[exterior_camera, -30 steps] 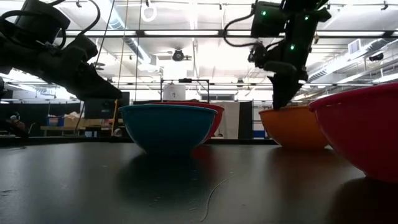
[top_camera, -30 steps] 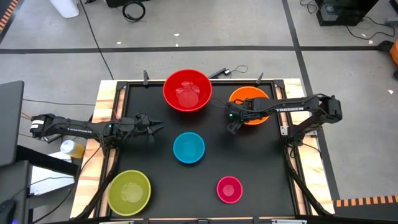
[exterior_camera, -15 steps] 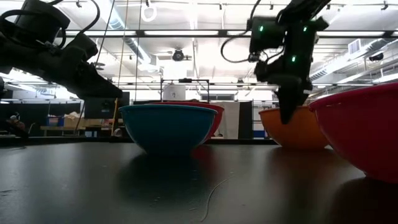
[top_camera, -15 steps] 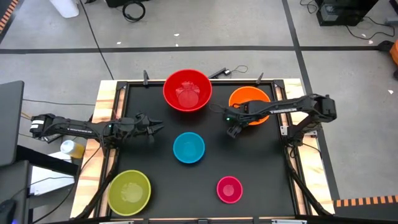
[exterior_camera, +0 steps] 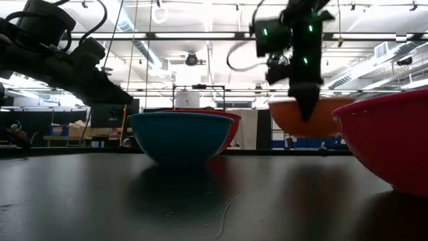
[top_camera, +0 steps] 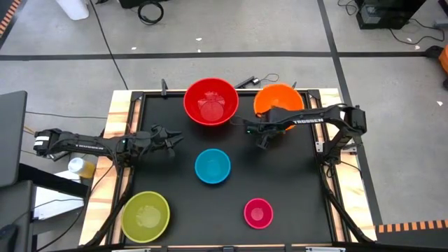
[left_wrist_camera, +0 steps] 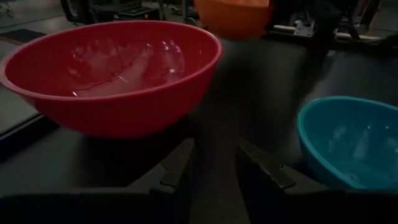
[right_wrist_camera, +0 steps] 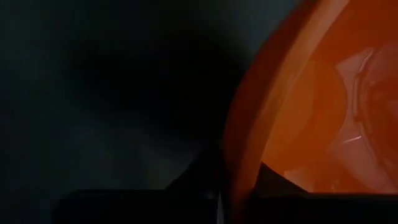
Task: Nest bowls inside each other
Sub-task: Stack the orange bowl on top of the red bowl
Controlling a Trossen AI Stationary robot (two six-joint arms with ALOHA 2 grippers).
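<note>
Five bowls show in the high view: red (top_camera: 211,101) at the far middle, orange (top_camera: 280,98) to its right, blue (top_camera: 212,166) in the middle, pink (top_camera: 258,213) and yellow-green (top_camera: 145,215) near the front. All but the orange one rest on their bases. My right gripper (top_camera: 266,131) is shut on the orange bowl (exterior_camera: 334,117), which hangs above the table. My left gripper (top_camera: 171,140) hovers open left of the blue bowl, its fingers (left_wrist_camera: 180,171) apart with nothing between them. My right gripper pinches the orange bowl's rim (right_wrist_camera: 239,165) with one finger inside the bowl and one finger (right_wrist_camera: 205,171) outside. The fingers come from above, pointing steeply down. The bowl (exterior_camera: 314,124) hangs lifted clear of the table, roughly upright.
The black table top (top_camera: 294,182) has bare room between the blue and pink bowls and the right edge. Wooden frame rails (top_camera: 119,119) run along the table's sides. The red bowl (left_wrist_camera: 112,74) stands just beyond my left gripper.
My right gripper has tipped further downward over the orange bowl's rim, taken hold of it and raised it. The orange bowl, which stood on the table, now hangs clear of it.
</note>
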